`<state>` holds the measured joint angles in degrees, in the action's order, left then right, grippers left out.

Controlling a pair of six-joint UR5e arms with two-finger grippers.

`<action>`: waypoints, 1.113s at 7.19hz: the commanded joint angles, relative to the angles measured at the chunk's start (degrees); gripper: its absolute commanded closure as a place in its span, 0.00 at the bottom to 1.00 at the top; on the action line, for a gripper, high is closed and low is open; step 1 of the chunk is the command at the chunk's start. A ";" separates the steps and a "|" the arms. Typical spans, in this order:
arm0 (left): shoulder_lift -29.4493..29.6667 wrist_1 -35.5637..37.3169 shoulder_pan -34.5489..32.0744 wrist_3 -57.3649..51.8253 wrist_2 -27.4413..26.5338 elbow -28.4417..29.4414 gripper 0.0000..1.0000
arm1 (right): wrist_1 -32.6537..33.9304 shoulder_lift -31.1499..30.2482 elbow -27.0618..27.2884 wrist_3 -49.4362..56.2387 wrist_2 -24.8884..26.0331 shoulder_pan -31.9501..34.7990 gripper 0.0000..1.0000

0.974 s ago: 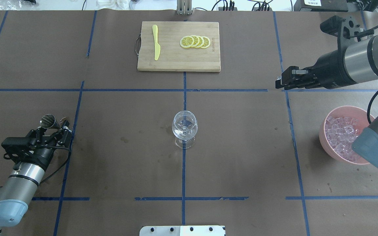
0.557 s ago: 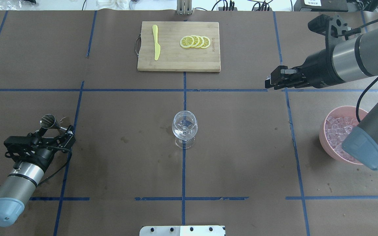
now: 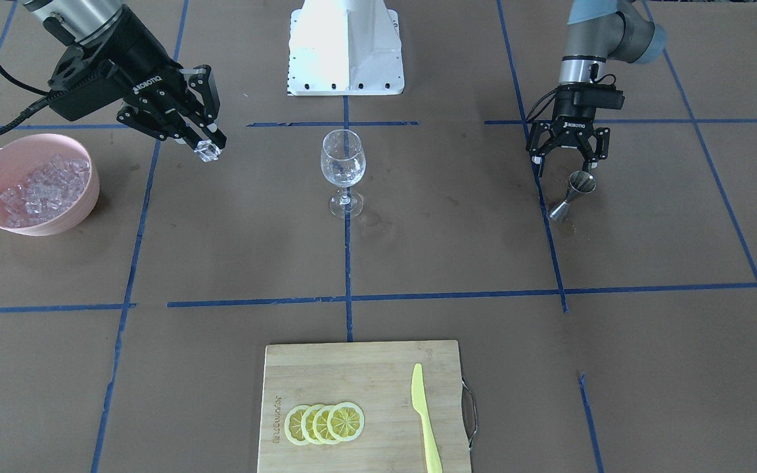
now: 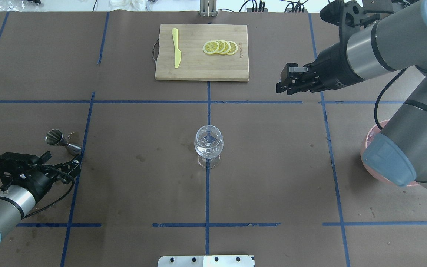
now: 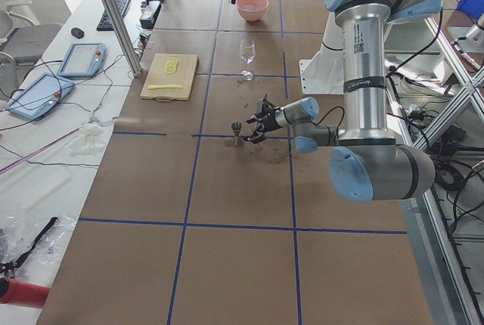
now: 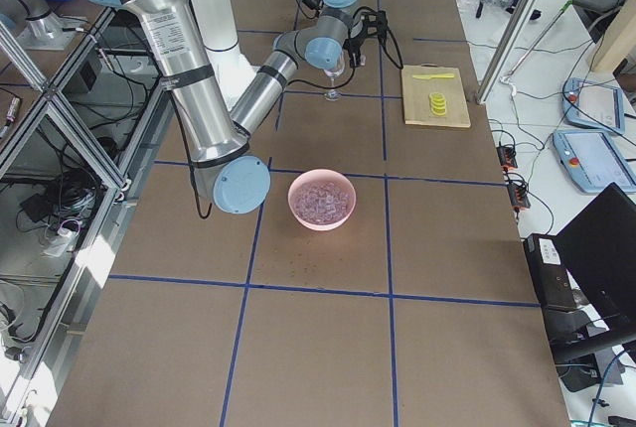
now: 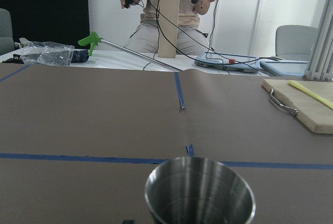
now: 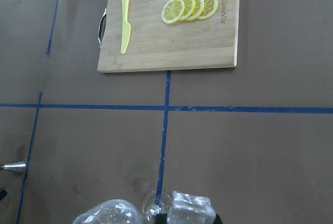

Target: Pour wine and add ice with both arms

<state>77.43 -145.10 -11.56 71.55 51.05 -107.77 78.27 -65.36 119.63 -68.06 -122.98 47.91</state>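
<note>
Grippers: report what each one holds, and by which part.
Right gripper pinches one ice cube between its fingertips, by opposite faces. Left gripper holds nothing: it is open, and the steel jigger stands free, apart from it.

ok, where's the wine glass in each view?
Front-facing: wine glass upper centre.
Overhead: glass dead centre.
Exterior left: glass top centre.
Exterior right: glass top centre, partly hidden.
Left wrist: not in it.
Right wrist: glass bottom edge, cropped.
Landmark: cutting board, in all six.
</note>
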 commanded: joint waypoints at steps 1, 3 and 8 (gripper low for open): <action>-2.71 4.99 -0.04 -0.01 7.53 -3.66 0.00 | 1.27 3.39 -0.01 -4.52 2.29 -4.11 1.00; -6.32 7.97 -0.21 -0.01 15.97 -9.01 0.00 | 1.36 5.06 -0.45 -5.76 5.37 -8.86 1.00; -6.50 12.30 -4.60 -2.99 23.30 -16.24 0.00 | 8.66 13.67 -5.70 -7.00 11.80 -17.67 1.00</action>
<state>71.00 -133.05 -14.61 69.97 73.09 -122.91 86.18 -53.18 115.93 -74.97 -112.00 31.47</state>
